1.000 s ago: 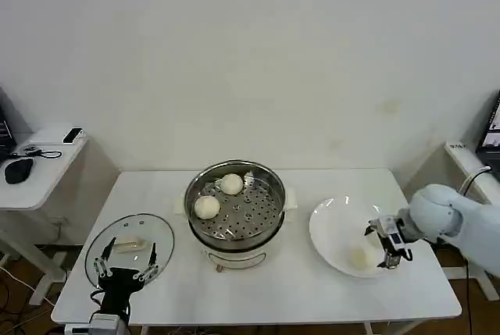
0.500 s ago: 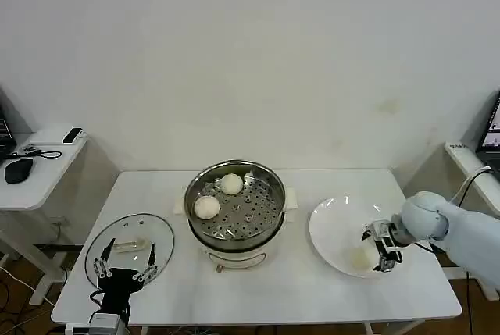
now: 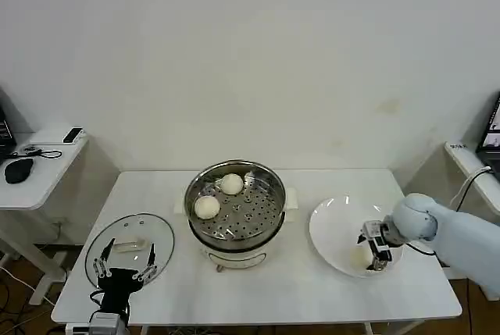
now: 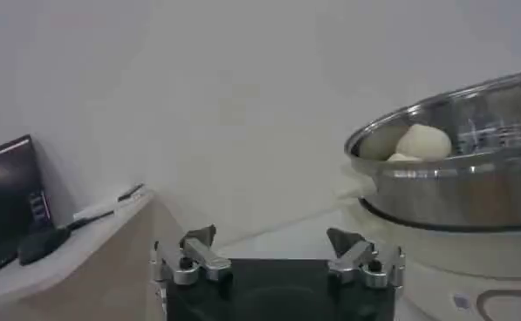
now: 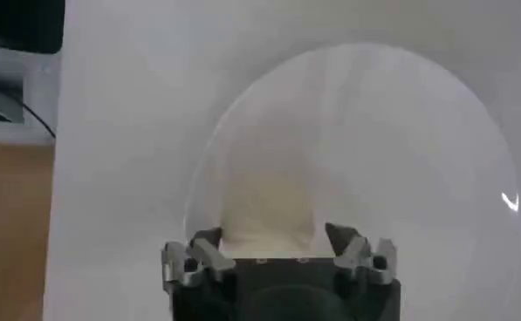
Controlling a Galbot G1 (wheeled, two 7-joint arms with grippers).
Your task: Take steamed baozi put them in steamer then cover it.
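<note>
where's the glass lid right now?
Head view: the glass lid lies flat on the table's left side, beside the steamer, under the left gripper.

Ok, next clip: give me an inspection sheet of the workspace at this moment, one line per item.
Surface: white table, bare front strip.
Job's things: steamer uncovered, two baozi on its tray; one baozi on the white plate.
Clutter: glass lid lying left of the steamer.
Grippers: right gripper open, astride the plate's baozi; left gripper open, idle over the lid.
Cables: cord at the right edge.
Surroundings: side desk with a mouse; plain wall.
</note>
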